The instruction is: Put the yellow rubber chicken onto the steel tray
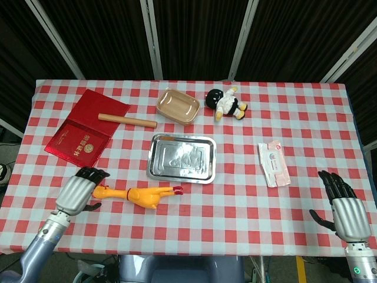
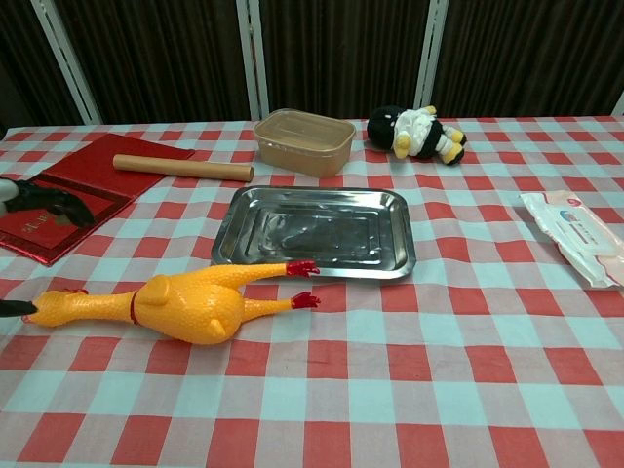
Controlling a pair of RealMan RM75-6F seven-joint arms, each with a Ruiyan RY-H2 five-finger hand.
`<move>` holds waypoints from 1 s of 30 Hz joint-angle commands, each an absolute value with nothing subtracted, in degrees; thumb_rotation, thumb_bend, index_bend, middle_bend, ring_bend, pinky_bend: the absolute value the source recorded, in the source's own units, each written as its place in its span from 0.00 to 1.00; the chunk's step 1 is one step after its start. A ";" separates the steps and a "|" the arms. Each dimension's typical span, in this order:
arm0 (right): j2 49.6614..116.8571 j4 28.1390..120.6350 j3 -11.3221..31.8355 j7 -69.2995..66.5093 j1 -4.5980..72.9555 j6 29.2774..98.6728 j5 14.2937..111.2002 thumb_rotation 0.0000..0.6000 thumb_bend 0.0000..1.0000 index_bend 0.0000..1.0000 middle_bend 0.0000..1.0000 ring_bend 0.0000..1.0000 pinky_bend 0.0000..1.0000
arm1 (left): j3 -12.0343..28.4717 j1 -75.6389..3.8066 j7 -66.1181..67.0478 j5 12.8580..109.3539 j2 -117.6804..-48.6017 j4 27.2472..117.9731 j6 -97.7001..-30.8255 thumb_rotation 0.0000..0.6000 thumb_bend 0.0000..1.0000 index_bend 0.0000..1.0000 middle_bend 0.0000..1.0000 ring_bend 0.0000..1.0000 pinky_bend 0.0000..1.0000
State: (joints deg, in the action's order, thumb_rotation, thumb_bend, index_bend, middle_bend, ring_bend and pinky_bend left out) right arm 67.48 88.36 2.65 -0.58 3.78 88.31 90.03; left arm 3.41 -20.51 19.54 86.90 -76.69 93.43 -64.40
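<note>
Chicken just beside left hand

Yellow rubber chicken — beside steel tray

Yellow chicken; red-white checked cloth; silver tray.

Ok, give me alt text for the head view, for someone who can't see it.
The robot's left hand reaches in beside the head end of a yellow rubber chicken lying on a red checked table, just in front of an empty steel tray. The right hand waits open at the table's right edge. Behind lie a red booklet, a wooden rod, a tub and a doll.
</note>
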 commanded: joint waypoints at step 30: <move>67.76 86.95 2.21 -3.63 2.88 87.48 88.70 1.00 0.22 0.00 0.10 0.09 0.20 | 3.87 -27.48 22.88 77.58 -91.25 85.99 -57.40 1.00 0.40 0.35 0.40 0.34 0.34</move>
State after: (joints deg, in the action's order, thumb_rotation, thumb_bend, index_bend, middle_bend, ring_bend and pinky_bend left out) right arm 67.76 86.96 2.21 -3.63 2.87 87.48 88.70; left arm 3.94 -27.55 23.26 77.37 -91.15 86.14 -57.06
